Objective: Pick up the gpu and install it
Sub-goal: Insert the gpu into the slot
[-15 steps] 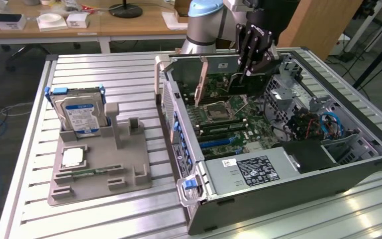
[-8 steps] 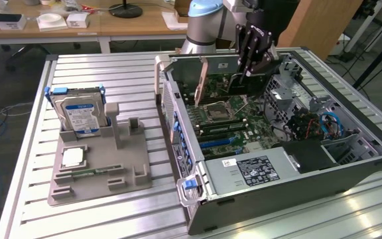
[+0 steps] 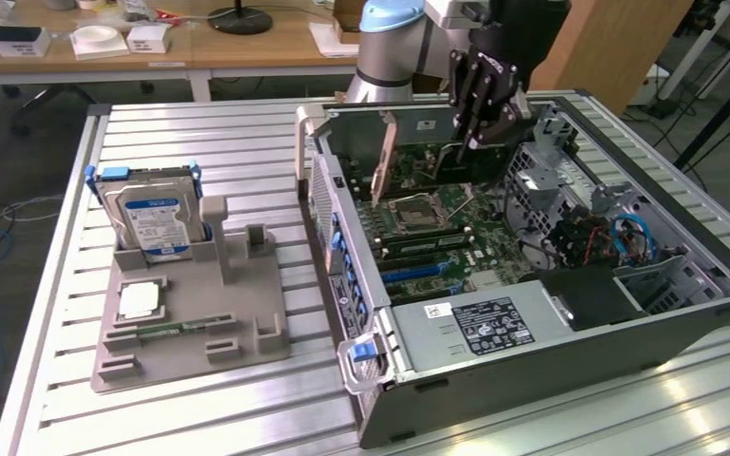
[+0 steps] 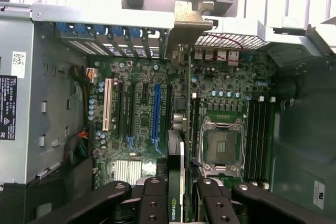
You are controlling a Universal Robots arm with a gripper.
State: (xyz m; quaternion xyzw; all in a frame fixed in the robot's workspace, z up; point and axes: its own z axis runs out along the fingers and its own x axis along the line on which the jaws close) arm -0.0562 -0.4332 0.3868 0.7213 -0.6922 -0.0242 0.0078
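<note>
The gpu [image 3: 432, 152] is a thin dark card that stands on edge inside the open computer case [image 3: 669, 323], above the motherboard [image 3: 467, 237]. My gripper [image 3: 477, 141] is shut on its upper edge. In the wrist view the gpu [image 4: 183, 150] appears edge-on between my black fingers [image 4: 152, 195], and my gripper [image 4: 181, 190] clamps it from both sides. The card's pale metal bracket [image 4: 191, 17] sits at the case's rear slot wall. The card hangs between the blue expansion slot [image 4: 156, 114] and the CPU socket [image 4: 219, 148]. Whether its lower edge touches a slot is hidden.
A grey parts holder [image 3: 187, 323] lies on the slatted table [image 3: 251, 133] at the exterior view's left. It carries a silver hard drive [image 3: 149, 218], a white chip [image 3: 140, 300] and a green memory stick [image 3: 185, 328]. A power supply [image 3: 486, 323] and a drive cage [image 3: 555, 161] crowd the case.
</note>
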